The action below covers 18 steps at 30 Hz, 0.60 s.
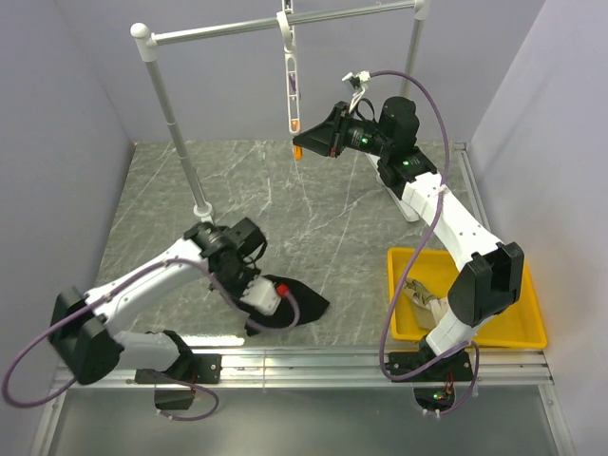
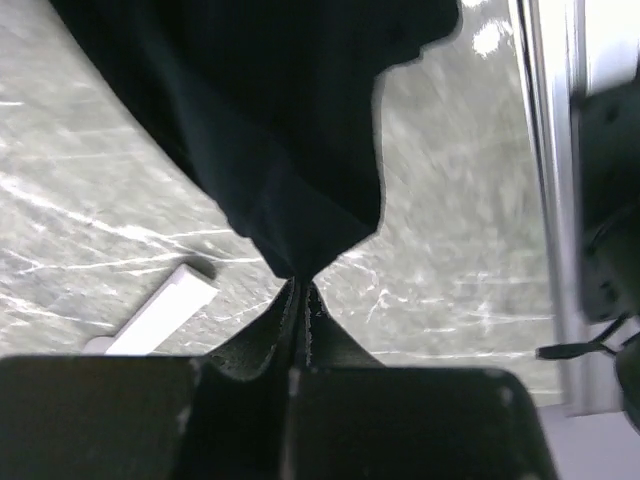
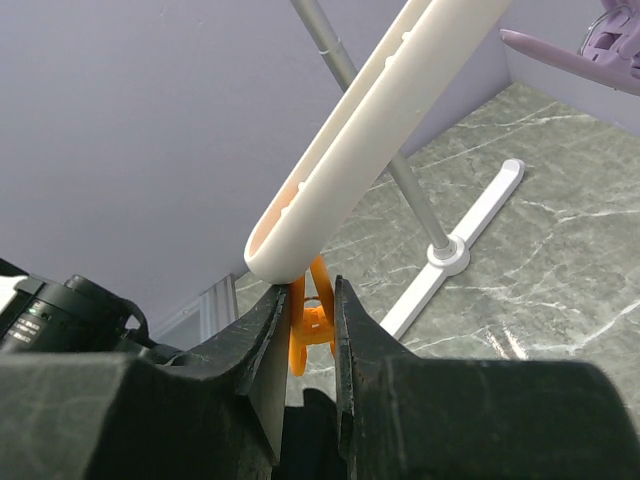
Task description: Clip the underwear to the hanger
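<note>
The black, roughly rectangular cloth underwear (image 2: 290, 130) is seen as soft and matt. The long white plastic hanger (image 3: 370, 130) is shown smooth with a faint sheen, as is its small orange plastic clip (image 3: 312, 320). The grey marbled tabletop (image 1: 313, 204) is rendered polished, with glossy highlights.

Yellow tray (image 1: 528, 302) sits around 4 o'clock with a beige cloth (image 1: 423, 299) in it, white rail frame (image 1: 218, 30) at 12, on a grey marble-look table (image 1: 332, 209).
</note>
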Each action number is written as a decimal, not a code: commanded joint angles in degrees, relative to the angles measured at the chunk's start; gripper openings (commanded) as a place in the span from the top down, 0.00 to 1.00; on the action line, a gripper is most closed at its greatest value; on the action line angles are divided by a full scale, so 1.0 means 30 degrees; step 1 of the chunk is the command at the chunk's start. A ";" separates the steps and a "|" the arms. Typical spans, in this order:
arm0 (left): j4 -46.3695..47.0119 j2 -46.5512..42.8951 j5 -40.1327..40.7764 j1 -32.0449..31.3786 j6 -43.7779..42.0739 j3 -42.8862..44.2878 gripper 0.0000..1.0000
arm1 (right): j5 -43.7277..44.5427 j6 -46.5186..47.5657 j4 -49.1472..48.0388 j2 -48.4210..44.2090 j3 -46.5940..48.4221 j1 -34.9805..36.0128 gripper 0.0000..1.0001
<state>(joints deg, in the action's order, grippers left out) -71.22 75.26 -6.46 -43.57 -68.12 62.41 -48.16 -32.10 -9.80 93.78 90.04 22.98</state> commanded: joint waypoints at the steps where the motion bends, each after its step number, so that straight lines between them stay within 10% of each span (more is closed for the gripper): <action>1: 0.0326 -0.2670 0.1650 -0.0007 -0.4652 -0.3100 0.93 | 0.0438 -0.0228 -0.0423 -0.0586 0.0514 -0.0336 1.00; 7: 0.6705 -0.8002 0.2272 0.1251 -0.9694 -0.8467 0.84 | 0.0439 -0.0024 -0.0074 -0.0585 0.0690 -0.0336 1.00; 18: 0.5956 -0.0632 -0.2997 0.2073 0.2717 0.0488 0.33 | 0.0468 -0.0375 -0.0365 -0.0322 0.0866 -0.0308 1.00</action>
<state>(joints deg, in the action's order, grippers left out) -55.33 68.62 -7.05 -37.78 -73.23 55.72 -48.14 -32.12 -9.74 93.78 90.04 22.98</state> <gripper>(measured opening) 0.645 0.252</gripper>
